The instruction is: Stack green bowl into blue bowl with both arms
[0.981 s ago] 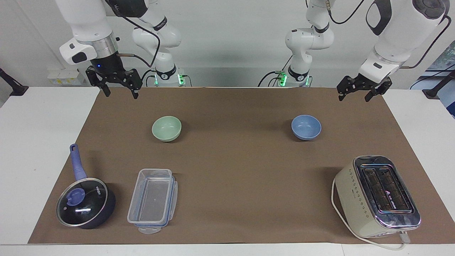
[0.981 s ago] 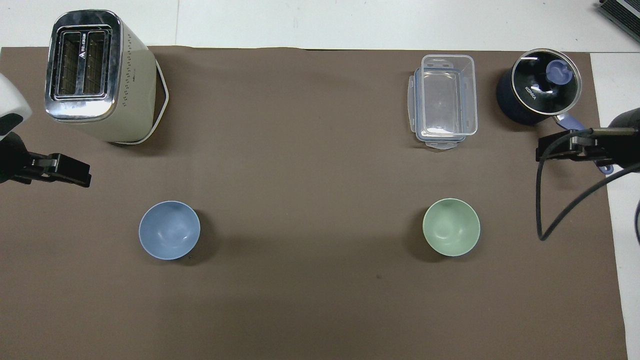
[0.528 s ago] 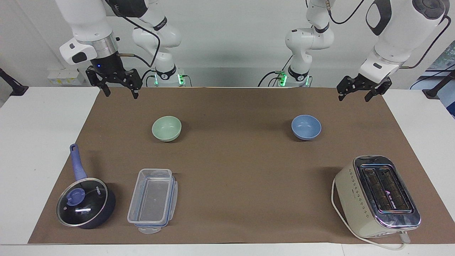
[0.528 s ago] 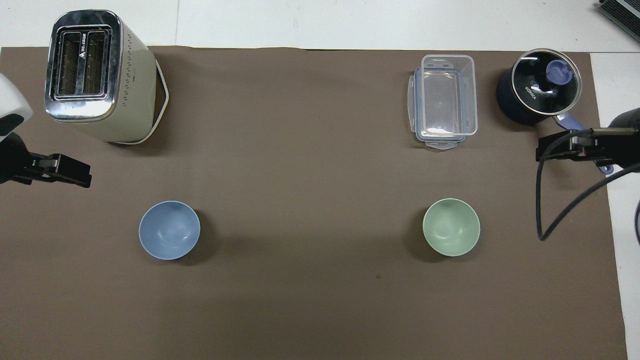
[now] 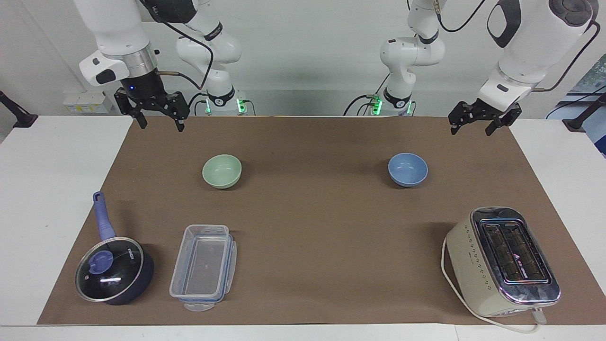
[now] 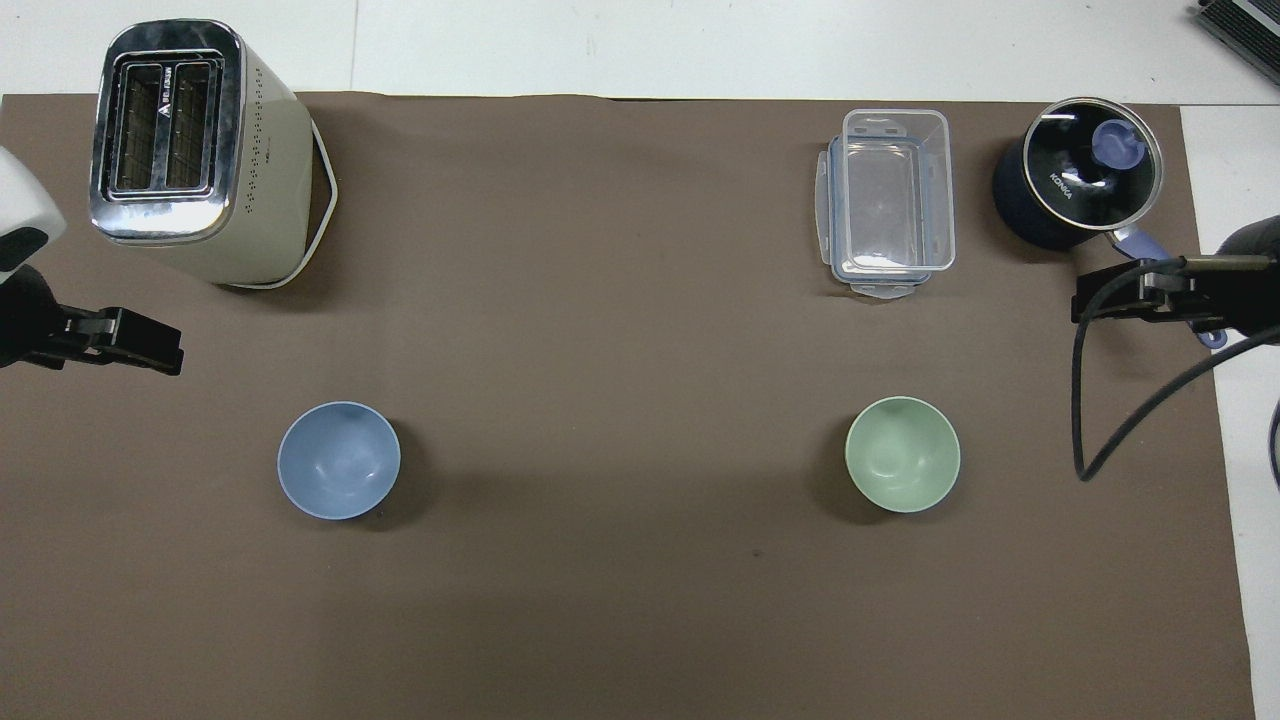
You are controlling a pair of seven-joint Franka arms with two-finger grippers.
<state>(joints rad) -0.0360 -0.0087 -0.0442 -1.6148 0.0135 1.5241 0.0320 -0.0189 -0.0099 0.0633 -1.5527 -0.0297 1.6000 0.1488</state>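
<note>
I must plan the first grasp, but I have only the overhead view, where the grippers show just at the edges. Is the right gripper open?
Observer: Yes. In the facing view the right gripper has its fingers spread apart.
Operator: Does it touch the green bowl?
Observer: No, it hangs in the air, clear of the green bowl.
Operator: And the left gripper?
Observer: The left gripper is open too, raised, not over the blue bowl.

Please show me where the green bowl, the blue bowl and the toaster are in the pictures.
green bowl [image 5: 222, 170]: facing view, the inside of the bowl.
blue bowl [image 5: 407, 168]: facing view, the inside of the bowl.
toaster [image 6: 170, 135]: overhead view, the metal top between its two slots.
</note>
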